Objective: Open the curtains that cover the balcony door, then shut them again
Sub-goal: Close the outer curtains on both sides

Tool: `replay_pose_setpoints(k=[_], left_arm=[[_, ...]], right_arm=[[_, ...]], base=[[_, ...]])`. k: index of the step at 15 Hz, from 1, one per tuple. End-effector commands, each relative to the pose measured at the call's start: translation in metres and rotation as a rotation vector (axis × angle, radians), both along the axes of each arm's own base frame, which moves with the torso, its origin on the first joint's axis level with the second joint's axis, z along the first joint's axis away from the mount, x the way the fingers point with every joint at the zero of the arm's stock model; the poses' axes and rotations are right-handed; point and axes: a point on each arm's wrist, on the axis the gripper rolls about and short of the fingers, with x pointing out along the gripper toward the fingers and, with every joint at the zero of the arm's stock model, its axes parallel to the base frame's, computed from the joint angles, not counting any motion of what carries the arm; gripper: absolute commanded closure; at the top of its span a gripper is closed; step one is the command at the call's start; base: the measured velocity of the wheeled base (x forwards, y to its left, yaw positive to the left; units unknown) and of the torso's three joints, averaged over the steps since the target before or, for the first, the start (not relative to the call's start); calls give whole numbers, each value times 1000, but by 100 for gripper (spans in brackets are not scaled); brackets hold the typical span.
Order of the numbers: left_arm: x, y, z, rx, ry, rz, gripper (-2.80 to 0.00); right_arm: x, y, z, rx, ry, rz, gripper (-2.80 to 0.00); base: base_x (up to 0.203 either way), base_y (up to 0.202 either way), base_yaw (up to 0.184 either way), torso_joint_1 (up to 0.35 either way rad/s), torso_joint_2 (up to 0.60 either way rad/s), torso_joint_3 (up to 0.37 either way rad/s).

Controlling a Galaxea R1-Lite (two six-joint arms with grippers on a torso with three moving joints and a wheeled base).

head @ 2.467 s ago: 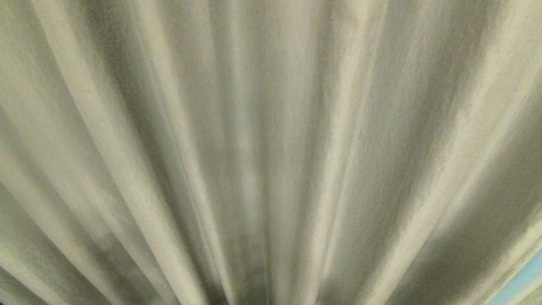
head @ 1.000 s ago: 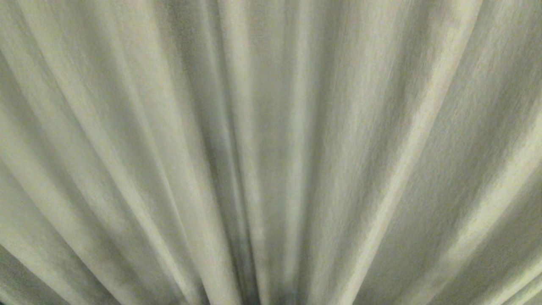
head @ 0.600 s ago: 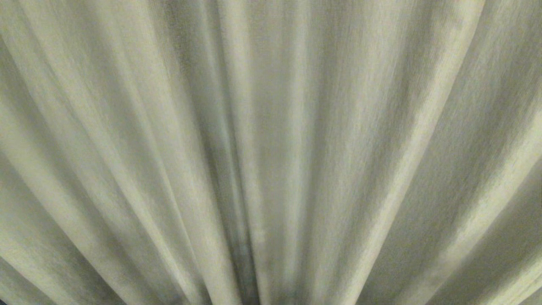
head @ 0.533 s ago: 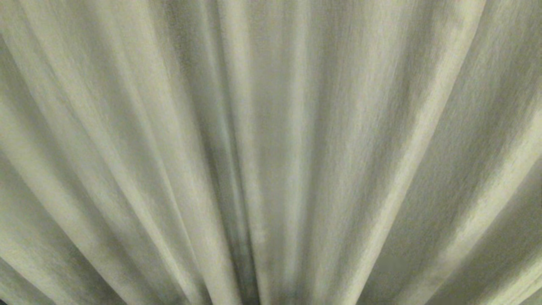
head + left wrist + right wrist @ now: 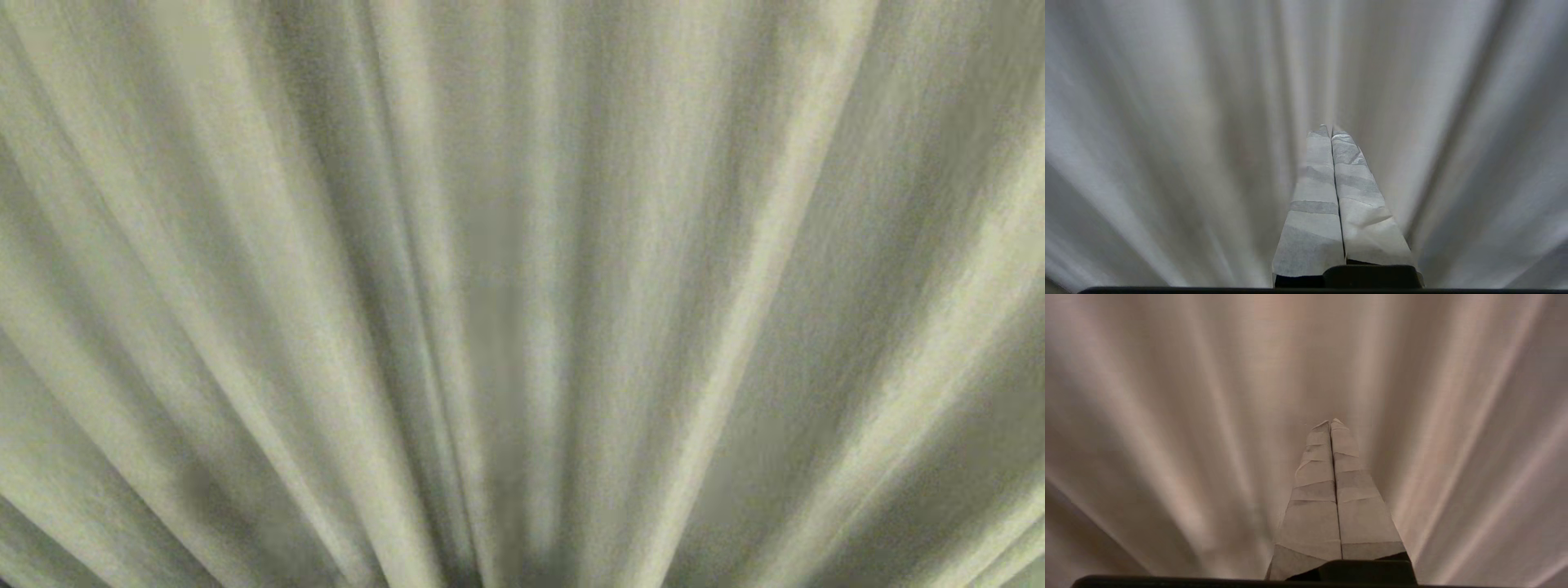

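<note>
Item 1, nearest: left gripper [image 5: 1331, 130]. Tape-wrapped fingers [image 5: 1314, 196] pressed together, nothing between them; tips pointing into fabric, contact with it not determinable.

Item 2: right gripper [image 5: 1332, 422]. Wrapped fingers [image 5: 1359, 514] likewise together and empty, aimed at fabric. Neither arm appears in the head view.

Item 3, beyond both: the curtains [image 5: 522, 294]. Opaque grey-green to beige pleated drape, hanging in vertical folds, filling all three views edge to edge. The robot stands very close to it. No seam, hem or panel edge is discernible. No sheer layer can be distinguished.

Item 4, farthest: the balcony door. Not visible; judged to lie behind the drape, fully covered.

Status (judgement): curtains drawn shut; whether this is before opening or after reclosing cannot be told.

Risks (judgement): with no panel edge in sight, a grasp could take a mid-panel pleat and drag the fabric rather than slide it. Closed fingers would only push the cloth. Loose folds could snag on the wrapped fingertips. Standing this close leaves little view to guide an arm.

Writing, brands, labels: none legible anywhere.
</note>
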Motion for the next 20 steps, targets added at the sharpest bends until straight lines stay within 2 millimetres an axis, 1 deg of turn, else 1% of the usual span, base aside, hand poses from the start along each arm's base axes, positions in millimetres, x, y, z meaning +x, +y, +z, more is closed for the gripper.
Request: replay_pose_setpoints(k=[1,20], left_arm=[[0,0,0,0,-1,0,0],[0,0,0,0,0,-3,0]], right_arm=[[0,0,0,0,0,0,0],[0,0,0,0,0,0,0]], base=[[0,-198,-2,0,2,6],[0,-190,2,2,4,3]])
